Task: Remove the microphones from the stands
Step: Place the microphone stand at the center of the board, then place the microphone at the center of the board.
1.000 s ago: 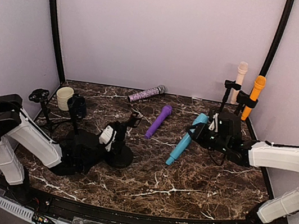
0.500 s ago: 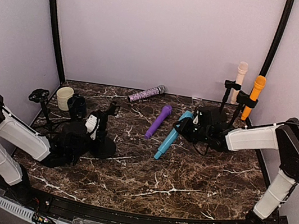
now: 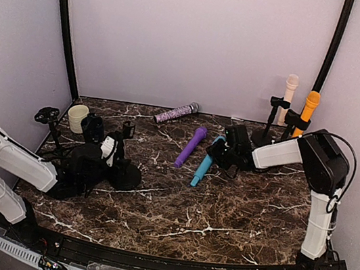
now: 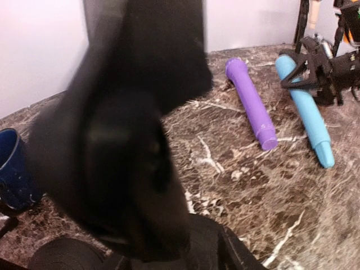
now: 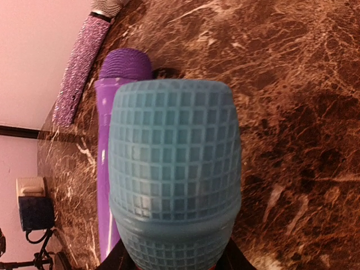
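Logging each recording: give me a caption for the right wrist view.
Blue microphone head fills the frame, purple microphone beside it on the marble table.

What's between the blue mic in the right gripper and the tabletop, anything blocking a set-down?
Nothing visible. The blue microphone, held at its head by the right gripper, slants down over bare table. The purple microphone lies beside it, with a gap between them.

A blurred black shape (image 4: 129, 129) fills the foreground. Beyond it, on the marble desk (image 4: 247, 191), lies a purple microphone (image 4: 251, 103). A light blue microphone (image 4: 308, 115) is just beside it, its far end clasped by the right hand (image 4: 322, 70). A dark blue cup (image 4: 14, 169) is half cut off.
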Controlling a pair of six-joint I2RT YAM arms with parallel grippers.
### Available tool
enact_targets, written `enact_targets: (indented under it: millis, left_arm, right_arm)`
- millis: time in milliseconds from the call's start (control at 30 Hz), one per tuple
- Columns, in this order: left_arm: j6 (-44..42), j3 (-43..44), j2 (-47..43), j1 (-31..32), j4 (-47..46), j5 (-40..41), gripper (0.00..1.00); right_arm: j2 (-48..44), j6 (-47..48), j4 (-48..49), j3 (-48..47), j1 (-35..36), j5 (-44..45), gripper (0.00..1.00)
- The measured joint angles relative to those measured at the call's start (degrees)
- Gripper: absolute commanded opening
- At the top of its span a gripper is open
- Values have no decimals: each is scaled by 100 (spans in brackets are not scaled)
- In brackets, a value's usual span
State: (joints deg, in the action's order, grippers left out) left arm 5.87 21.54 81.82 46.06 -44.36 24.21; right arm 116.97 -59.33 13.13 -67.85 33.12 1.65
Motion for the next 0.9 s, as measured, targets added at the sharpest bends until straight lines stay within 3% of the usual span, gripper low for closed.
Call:
enact_targets:
  millis: [133,333,667,900]
  left_arm:
    - [72,-22,-369,0,127,-136,61]
    - [101,-68,-870,0,457,-396,66]
    - [424,68,-2035,0,1974,-835,80]
    - [581,374,-2608,0,2745,-901,84]
  right_arm:
    - [302,-149,-195,-304,-46,162,32]
    - [575,-385,-302,-691,-57,407,38]
    - [968,-522,-380,-1425,-81,691,83]
    - [960,-273,-555,-1545,-94,1021,93]
